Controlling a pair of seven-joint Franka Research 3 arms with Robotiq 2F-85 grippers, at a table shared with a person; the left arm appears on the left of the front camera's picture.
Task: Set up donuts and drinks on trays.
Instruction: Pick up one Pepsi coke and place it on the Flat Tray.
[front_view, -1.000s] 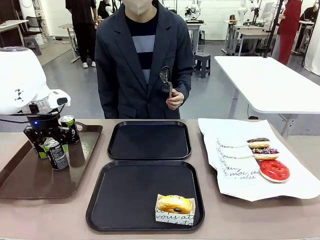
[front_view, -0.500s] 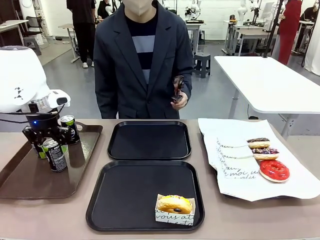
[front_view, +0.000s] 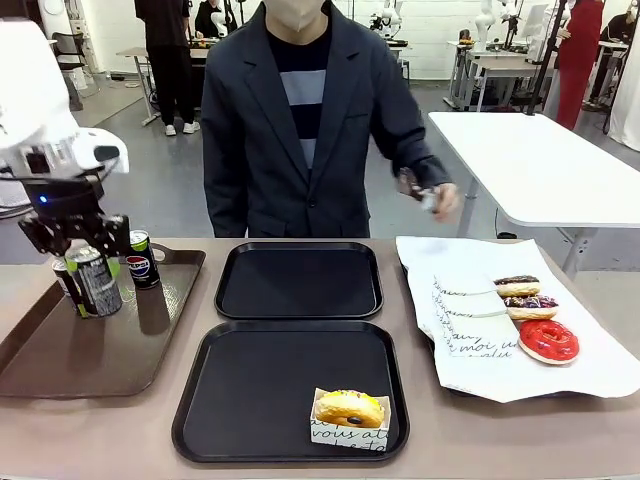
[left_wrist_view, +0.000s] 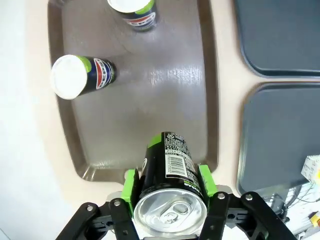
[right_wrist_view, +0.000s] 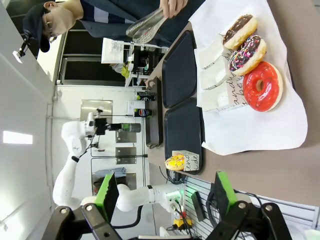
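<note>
One can (left_wrist_view: 169, 160) sits clamped between the green pads of the left tool (left_wrist_view: 169, 181), gripped by its sides just under the silver top. It appears to hang clear of the brown tray (left_wrist_view: 165, 100) beneath it. Beyond the tool, a second can (left_wrist_view: 82, 75) and a third can (left_wrist_view: 134, 10) stand upright on that brown tray, well apart from the held one. Just past the brown tray's rim lie the two black trays, the near tray (front_view: 250, 390) and the far tray (front_view: 300, 280), side by side on the tabletop (front_view: 100, 430). The near tray holds a single sleeved donut (front_view: 349, 408) in its right front corner, and the far tray is bare. Neither black tray has a drink on it. At the tabletop's right side three donuts (front_view: 530, 310) lie in a row on white paper (front_view: 470, 340), and the person's hand (front_view: 440, 200) holds tongs (right_wrist_view: 147, 25) above the paper's far edge. The right tool (right_wrist_view: 165, 195) has its jaws apart with nothing between them, well back from the donuts. I judge the job barely begun: one donut is placed, and the drinks and at least one more donut are left. The held can looks set to go first.
</note>
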